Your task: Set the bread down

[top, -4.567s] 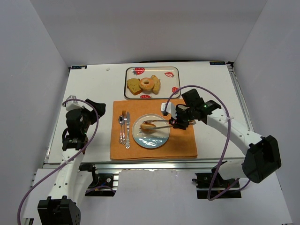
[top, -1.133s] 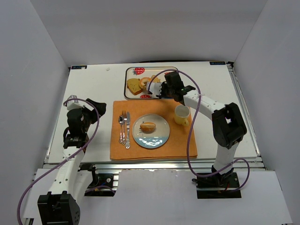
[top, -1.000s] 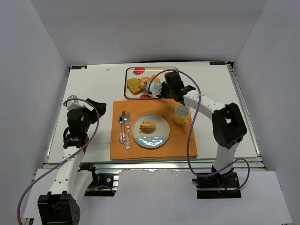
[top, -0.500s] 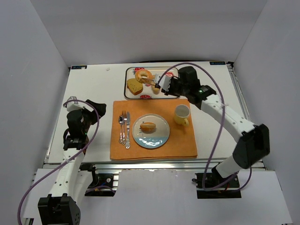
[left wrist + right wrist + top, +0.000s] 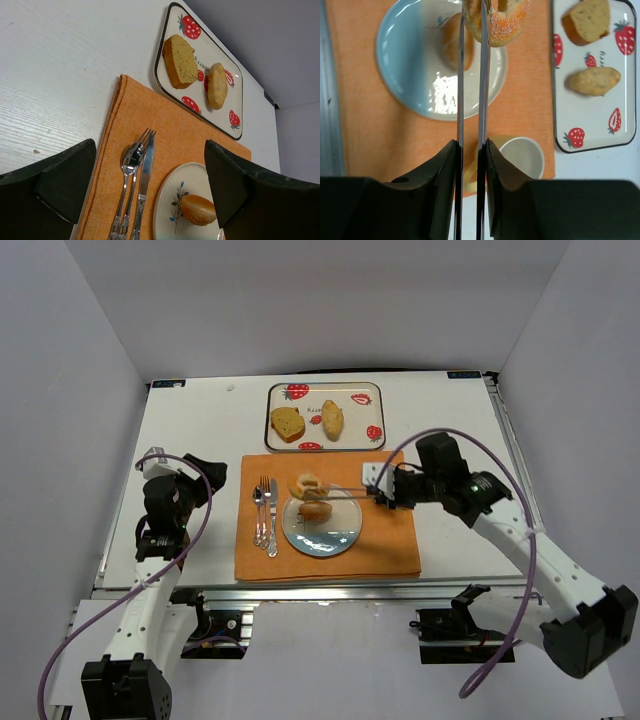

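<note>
Since half a second ago I've swung my right gripper point(image 5: 383, 496) from the tray point(image 5: 352, 400) back toward my base, arm reaching high and leftward, jaws squeezing the tongs point(image 5: 340, 493) that pinch the donut point(image 5: 308, 485) above the plate point(image 5: 338, 545)'s far rim, while my left gripper point(image 5: 150, 187) gapes wide.

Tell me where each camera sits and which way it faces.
Top external: above and behind the arms, looking down on the table; both arms show.
Left wrist: low at the left, facing tray and plate; its open fingers show.
Right wrist: looking down along the tongs gripping the donut over the plate's rim; its fingers show.
Wrist views share tray and plate.
</note>
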You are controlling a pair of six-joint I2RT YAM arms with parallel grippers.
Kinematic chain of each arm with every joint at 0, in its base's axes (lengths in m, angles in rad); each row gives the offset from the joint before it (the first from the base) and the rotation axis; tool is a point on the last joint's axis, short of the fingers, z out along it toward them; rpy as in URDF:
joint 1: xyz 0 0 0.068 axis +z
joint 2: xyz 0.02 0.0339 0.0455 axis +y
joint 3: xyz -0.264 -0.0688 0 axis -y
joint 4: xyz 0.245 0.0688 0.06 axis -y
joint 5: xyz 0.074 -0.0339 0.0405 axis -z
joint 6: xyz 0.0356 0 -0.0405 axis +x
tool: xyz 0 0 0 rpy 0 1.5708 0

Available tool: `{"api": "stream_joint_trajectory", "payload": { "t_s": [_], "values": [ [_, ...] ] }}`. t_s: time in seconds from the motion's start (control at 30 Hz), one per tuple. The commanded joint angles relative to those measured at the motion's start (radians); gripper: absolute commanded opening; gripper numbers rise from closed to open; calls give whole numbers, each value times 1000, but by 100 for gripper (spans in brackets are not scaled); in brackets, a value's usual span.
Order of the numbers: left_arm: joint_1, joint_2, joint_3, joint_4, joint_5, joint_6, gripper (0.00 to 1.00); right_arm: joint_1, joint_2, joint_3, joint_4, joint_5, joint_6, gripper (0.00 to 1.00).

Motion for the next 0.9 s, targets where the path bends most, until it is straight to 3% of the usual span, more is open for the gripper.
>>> {"api": "stream_joint_trajectory", "payload": {
  "t_s": [0.0, 0.17, 0.27, 0.57, 0.87],
  "values": [
    [-6, -24, -7, -4, 12, -3, 98, 2, -130, -60, -68, -96, -149, 16],
    [-6, -27, -8, -4, 15, -9, 98, 3, -231, -203, -83, -60, -376, 16],
    [-6, -30, -5, -9, 15, -7, 98, 5, -259, -249, -80, -47, -432, 17],
    [-6, -61, -8, -30, 8, -15, 98, 5, -282, -338, -24, -1, -487, 23],
    [-6, -76, -7, -43, 3, -17, 98, 5, -282, -363, -37, 3, -507, 42]
  ]
}}
